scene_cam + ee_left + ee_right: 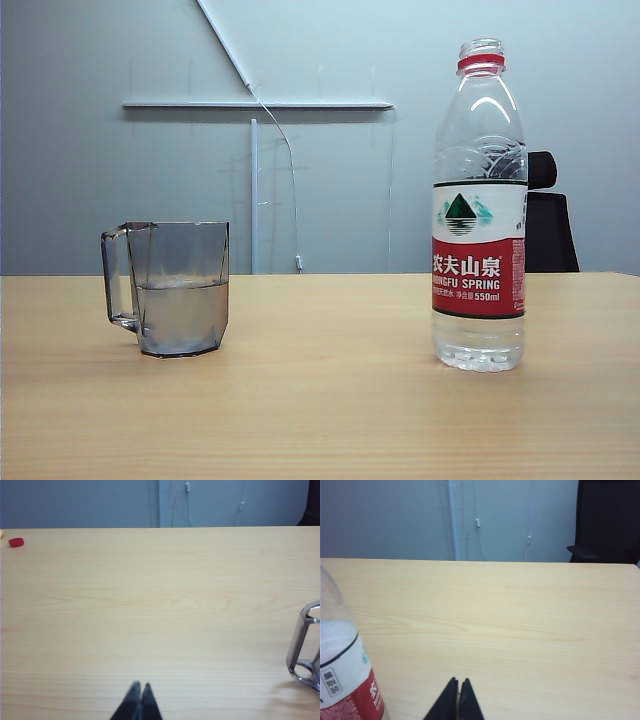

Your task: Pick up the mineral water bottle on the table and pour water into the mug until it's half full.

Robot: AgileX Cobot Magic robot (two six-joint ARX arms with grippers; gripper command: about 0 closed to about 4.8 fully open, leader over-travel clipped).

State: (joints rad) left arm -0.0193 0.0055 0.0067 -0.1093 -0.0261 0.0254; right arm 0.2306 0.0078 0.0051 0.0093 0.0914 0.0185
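The mug point(172, 290) is sitting toward the left of the tabletop point(320, 400), holding water point(180, 315) to roughly half its height. The bottle point(479, 210) is standing upright toward the right, uncapped, nearly empty, only a shallow pool showing at its base. Judging by that, the pouring looks done and the bottle set back down; what remains, if anything, is parking the arms clear of both things.

Neither arm is showing in the exterior view. Only the wrist cameras are revealing the pincers: the left gripper point(139, 686) is hanging low over bare wood with its two dark tips pressed together, gripping nothing, and the mug's handle point(300, 650) is standing apart from it at the frame's edge. The right gripper point(457, 682) is likewise closed on nothing, with the bottle's label point(345, 680) just beside it but not touching.

The left wrist view is also catching a small red thing point(16, 542) near the far edge of the tabletop, possibly the bottle's cap. The exterior view alone is showing the water level.
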